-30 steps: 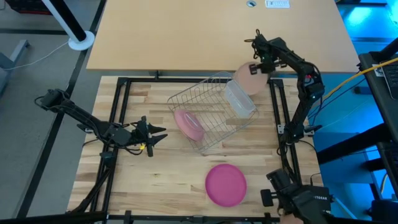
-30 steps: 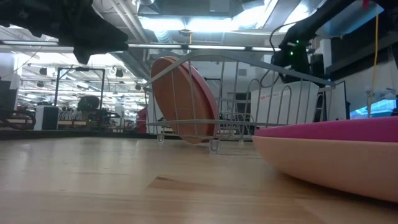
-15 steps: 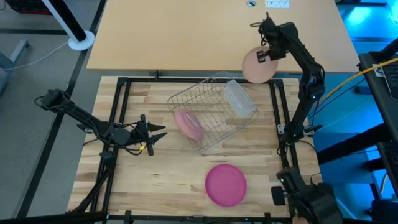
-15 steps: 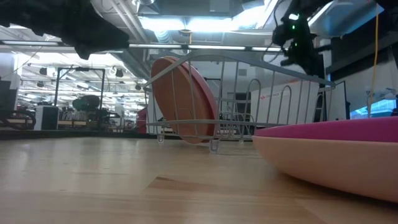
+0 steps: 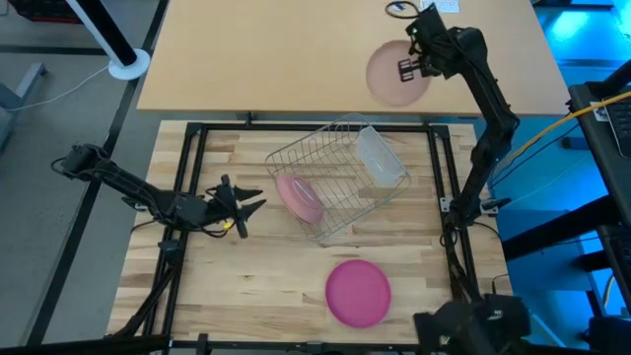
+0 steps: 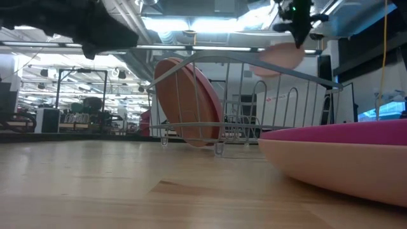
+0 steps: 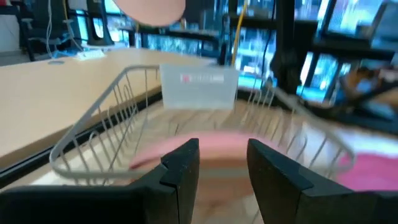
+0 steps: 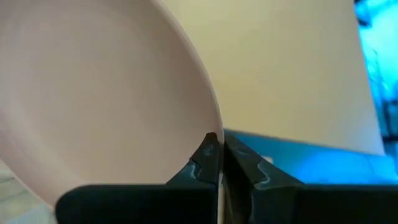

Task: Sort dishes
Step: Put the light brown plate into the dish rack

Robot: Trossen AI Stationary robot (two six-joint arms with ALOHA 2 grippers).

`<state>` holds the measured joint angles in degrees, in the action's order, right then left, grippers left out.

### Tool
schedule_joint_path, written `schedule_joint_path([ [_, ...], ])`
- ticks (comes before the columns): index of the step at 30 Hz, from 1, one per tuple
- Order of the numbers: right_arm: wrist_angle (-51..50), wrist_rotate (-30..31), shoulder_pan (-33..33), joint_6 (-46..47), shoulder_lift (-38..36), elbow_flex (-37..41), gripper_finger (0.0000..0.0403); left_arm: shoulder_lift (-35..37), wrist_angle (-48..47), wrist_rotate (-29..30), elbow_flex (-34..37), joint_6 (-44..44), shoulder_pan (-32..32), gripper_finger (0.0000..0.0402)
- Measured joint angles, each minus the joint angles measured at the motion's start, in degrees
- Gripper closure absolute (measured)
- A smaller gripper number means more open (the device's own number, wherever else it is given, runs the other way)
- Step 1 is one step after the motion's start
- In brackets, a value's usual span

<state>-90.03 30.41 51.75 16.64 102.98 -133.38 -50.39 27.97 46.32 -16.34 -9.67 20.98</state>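
Over the far tan bench (image 5: pixel 296 59), beyond the slatted work bench (image 5: pixel 276 286), the right arm is stretched out and up with the peach plate (image 5: pixel 397 74) pinched by its rim in the right gripper (image 5: pixel 414 67); the wrist view shows both fingers clamped thin on the plate's edge (image 8: pixel 214 146), plate roughly flat and in the air. So the step in hand looks like lifting this plate up to carry it over to the wire rack (image 5: pixel 340 177). The rack sits mid-bench, tilted, with one plate standing on edge inside it (image 5: pixel 300 197), pink from above and tan-brown on its back face in the low view, and a clear cup (image 5: pixel 380 158) lying at the rack's far end. The magenta plate (image 5: pixel 358 292) lies flat on the near side, well apart from the rack. The left gripper (image 5: pixel 240 205) hovers well above the table beside the rack, fingers set apart, holding nothing. Next move, my read: carry the peach plate over to the wire rack; a rim pinch could let it swing or slide.
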Motion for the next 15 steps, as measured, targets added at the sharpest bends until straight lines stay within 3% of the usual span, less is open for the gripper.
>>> schedule_joint_path([
  [8,0.0,0.1,-15.8,5.2,0.0,-0.5,0.0394,0.0,9.2,0.0,0.0,0.0,-1.3,0.0274],
  [15,0.0,6.2,-30.5,13.6,0.1,-0.5,0.0395,0.1,12.2,-2.3,-2.3,7.1,-4.3,0.0274],
])
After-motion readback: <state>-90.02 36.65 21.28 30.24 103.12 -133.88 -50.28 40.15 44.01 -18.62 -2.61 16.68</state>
